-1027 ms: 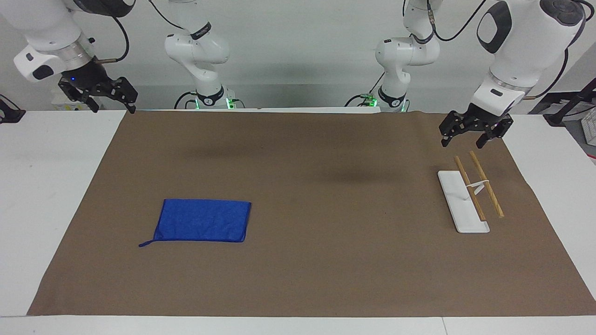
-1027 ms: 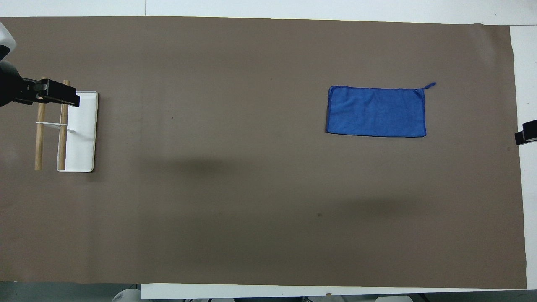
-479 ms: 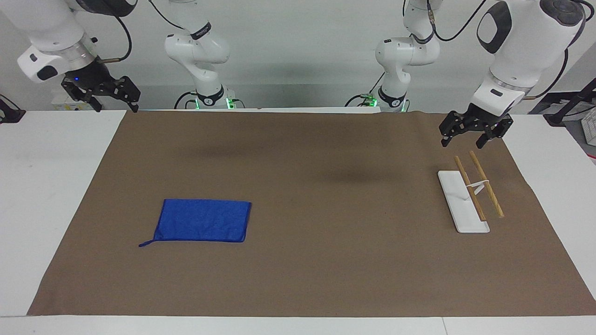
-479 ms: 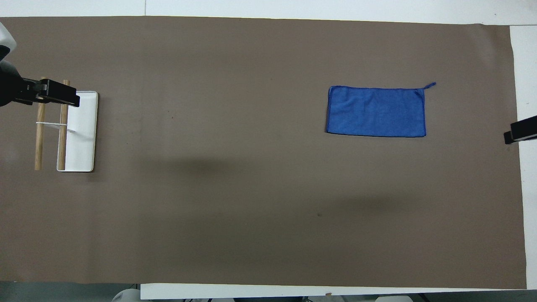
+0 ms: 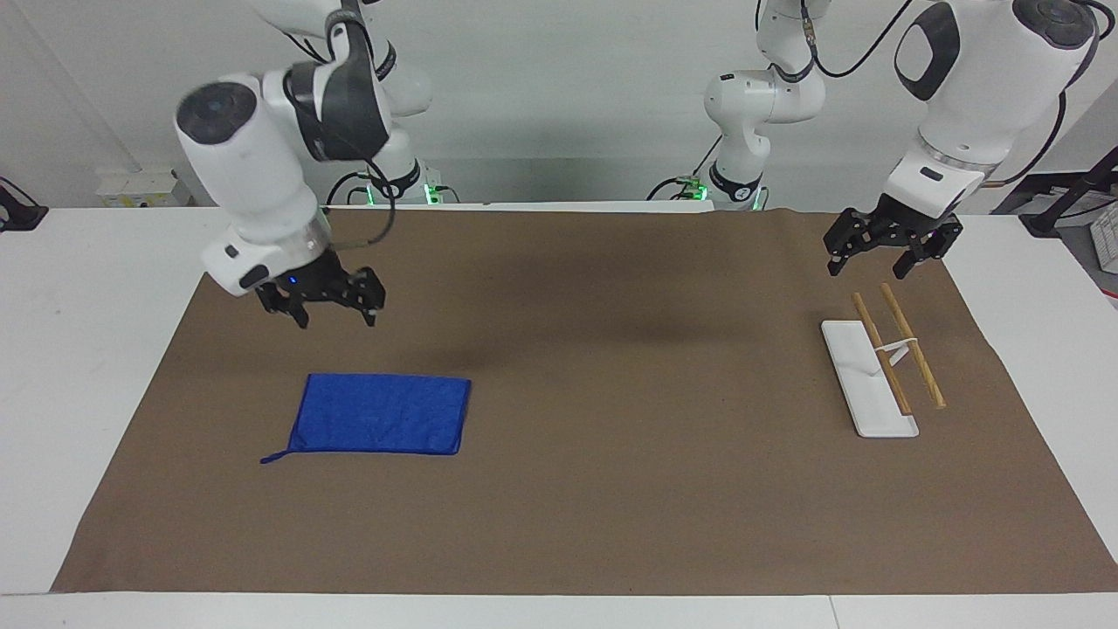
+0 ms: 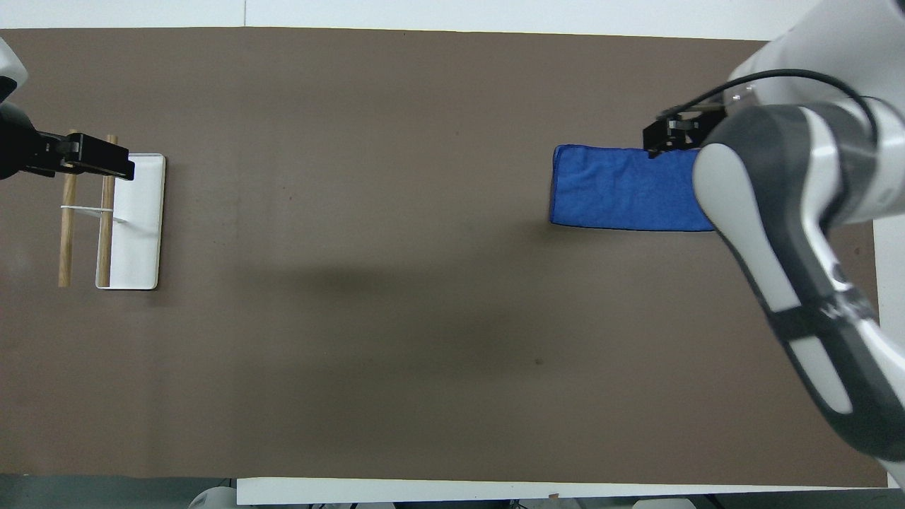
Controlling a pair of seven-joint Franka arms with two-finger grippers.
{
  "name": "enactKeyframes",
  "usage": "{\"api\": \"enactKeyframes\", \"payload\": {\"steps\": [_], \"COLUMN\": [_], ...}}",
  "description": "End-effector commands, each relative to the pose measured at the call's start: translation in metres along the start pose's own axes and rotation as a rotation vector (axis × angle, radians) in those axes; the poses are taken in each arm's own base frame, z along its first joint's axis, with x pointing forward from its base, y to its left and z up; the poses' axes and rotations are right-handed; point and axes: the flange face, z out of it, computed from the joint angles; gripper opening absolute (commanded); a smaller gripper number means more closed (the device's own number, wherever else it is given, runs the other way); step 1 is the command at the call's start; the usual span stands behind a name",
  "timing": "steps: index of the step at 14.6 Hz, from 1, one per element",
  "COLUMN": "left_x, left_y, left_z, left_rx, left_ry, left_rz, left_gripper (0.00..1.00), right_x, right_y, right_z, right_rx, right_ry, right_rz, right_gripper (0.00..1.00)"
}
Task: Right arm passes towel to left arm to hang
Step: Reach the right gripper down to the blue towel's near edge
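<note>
The blue towel [image 5: 380,415] lies flat on the brown mat toward the right arm's end of the table, its loop tail [image 5: 271,458] at one corner. In the overhead view the right arm [image 6: 785,212] covers one end of the towel [image 6: 615,187]. My right gripper [image 5: 336,320] hangs open in the air over the towel, well clear of it, a blue light glowing at its wrist. My left gripper [image 5: 866,269] waits open in the air over the rack's end farthest from the robots, with nothing between its fingers.
A rack with a white base [image 5: 852,367] [image 6: 138,233] and two raised wooden rods [image 5: 913,358] [image 6: 67,233] stands toward the left arm's end. The brown mat [image 5: 611,489] covers most of the white table [image 5: 79,349].
The right arm has swung from beside the table's end in over the mat, and its gripper has come down above the towel. The left arm, towel and rack have not moved.
</note>
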Motion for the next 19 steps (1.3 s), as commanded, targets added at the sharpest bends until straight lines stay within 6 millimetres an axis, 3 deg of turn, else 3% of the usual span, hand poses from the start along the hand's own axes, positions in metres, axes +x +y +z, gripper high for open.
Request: {"api": "enactKeyframes", "payload": {"steps": [1,3,7,13,19], "left_x": [-0.006,-0.006,-0.006,-0.006,-0.006], "left_y": [-0.001,-0.001,-0.001,-0.001,-0.002], "left_z": [0.001,0.001,0.001,0.001,0.001], "left_rx": [0.015,0.015,0.015,0.015,0.015], "left_ry": [0.009,0.009,0.009,0.006,0.006], "left_rz": [0.008,0.008,0.008,0.008,0.007], "left_gripper": [1.0,1.0,1.0,1.0,1.0], "right_x": [0.026,0.027,0.007,-0.01,-0.013], "right_y": [-0.003,0.009,0.018,0.04,0.04], "right_z": [0.047,0.076,0.124,0.158,0.166], "right_rx": [0.025,0.029,0.023,0.019,0.022], "right_ry": [0.022,0.018,-0.008,-0.028,-0.022], "right_rz": [0.046,0.065,0.036,0.026,0.023], "right_gripper": [1.0,1.0,1.0,0.92,0.86]}}
